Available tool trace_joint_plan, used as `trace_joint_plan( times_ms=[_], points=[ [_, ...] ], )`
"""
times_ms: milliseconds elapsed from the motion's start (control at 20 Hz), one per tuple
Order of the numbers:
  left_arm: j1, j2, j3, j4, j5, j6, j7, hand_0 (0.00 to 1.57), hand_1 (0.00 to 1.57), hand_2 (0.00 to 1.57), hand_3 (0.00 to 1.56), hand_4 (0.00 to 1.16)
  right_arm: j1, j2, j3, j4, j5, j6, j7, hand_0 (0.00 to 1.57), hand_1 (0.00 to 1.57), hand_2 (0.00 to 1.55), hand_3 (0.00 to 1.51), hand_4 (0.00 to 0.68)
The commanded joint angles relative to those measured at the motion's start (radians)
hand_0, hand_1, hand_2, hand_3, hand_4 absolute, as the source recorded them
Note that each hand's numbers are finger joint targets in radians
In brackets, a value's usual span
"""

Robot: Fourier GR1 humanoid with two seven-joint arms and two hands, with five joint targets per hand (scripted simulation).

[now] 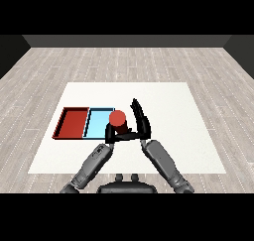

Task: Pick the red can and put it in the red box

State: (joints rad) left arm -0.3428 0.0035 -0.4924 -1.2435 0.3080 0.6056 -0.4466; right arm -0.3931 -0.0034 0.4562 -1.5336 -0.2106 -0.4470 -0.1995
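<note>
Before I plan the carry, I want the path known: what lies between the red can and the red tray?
In the head view, the light blue tray lies between the red can and the red tray; nothing else shows there.

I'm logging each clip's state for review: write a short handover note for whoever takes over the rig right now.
Right hand: open, just right of the red can, which is held over the right edge of the light blue tray.
Left hand: just below the can, holding it; fingers not readable.
Red tray: far left, nothing in it.
Done: can picked up.
Left: carry it left across the blue tray and set it in the red tray.
</note>
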Motion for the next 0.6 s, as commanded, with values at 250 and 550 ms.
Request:
trace_joint_plan(
  times_ms=[250, 550],
  points=[
    [-0.062, 0.037, 0.125, 0.026, -0.011, -0.071, 0.006, 1.57, 1.57, 1.56, 1.47, 1.13, 0.209, -0.087, -0.072, -0.249, -0.018, 0.092, -0.014, 0.0, 0.0, 0.0, 0.0, 0.0],
    [-0.028, 0.098, 0.2, -0.045, -0.031, -0.066, 0.042, 1.57, 1.57, 1.57, 1.48, 1.13, 0.356, -0.141, -0.137, -0.352, -0.056, 0.147, -0.024, 0.0, 0.0, 0.0, 0.0, 0.0]
  ],
)
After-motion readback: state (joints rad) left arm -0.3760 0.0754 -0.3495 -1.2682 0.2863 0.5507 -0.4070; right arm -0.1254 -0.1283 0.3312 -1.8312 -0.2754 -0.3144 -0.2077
